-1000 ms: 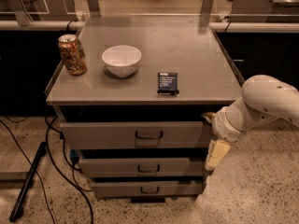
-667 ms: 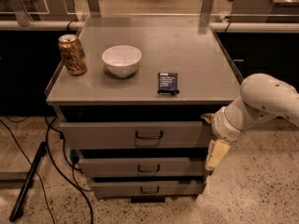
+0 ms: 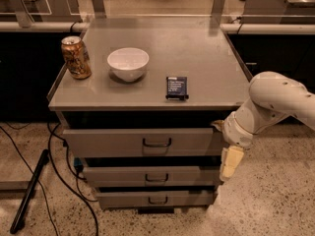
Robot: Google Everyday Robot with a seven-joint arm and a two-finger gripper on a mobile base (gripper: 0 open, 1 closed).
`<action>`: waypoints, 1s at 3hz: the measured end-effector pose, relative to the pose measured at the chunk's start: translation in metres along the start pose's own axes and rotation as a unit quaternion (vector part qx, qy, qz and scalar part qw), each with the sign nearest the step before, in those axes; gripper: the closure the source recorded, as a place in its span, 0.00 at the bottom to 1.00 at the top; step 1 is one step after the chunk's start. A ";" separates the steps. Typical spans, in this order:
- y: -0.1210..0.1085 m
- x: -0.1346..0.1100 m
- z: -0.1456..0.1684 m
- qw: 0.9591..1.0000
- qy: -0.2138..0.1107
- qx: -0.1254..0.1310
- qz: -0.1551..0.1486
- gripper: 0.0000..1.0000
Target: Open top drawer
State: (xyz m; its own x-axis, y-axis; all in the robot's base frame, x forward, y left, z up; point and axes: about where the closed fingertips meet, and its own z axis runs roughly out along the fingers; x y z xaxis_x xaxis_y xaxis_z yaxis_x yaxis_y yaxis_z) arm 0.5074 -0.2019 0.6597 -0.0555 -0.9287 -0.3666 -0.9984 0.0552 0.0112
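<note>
Top drawer (image 3: 123, 142) sits directly under the tabletop (image 3: 211, 58) and has the widest front of the three. Its dark bar handle (image 3: 157, 142) is dead centre.

Pincer (image 3: 231, 163) hangs off the cabinet's right front corner, pointing down, level with the gap between the top and middle drawer (image 3: 118, 176). It's hooked on the drawer's right edge and well apart from the handle. It's wide open; it isn't holding anything.

The arm (image 3: 268, 104) comes in from the right, elbow high. That keeps it off the tabletop, so the can (image 3: 76, 57), bowl (image 3: 128, 63) and small dark box (image 3: 176, 87) are out of its sweep.

There's a dark band above the drawer front. The drawer may be cracked open a bit, or that may just be shadow under the overhang; hard to call from this angle.

My read is that the pull is not done. The pincer is already hooked on the drawer's right edge; next move is a straight pull outward.
</note>
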 end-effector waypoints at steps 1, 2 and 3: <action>0.010 -0.002 -0.004 1.000 0.006 -0.026 -0.002 0.00; 0.025 -0.001 -0.011 0.999 0.010 -0.051 0.001 0.00; 0.041 0.000 -0.017 0.997 0.012 -0.080 0.007 0.00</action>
State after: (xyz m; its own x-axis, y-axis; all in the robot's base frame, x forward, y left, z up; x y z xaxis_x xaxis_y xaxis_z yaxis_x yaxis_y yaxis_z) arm 0.4661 -0.2057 0.6760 -0.0680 -0.9372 -0.3421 -0.9861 0.0111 0.1655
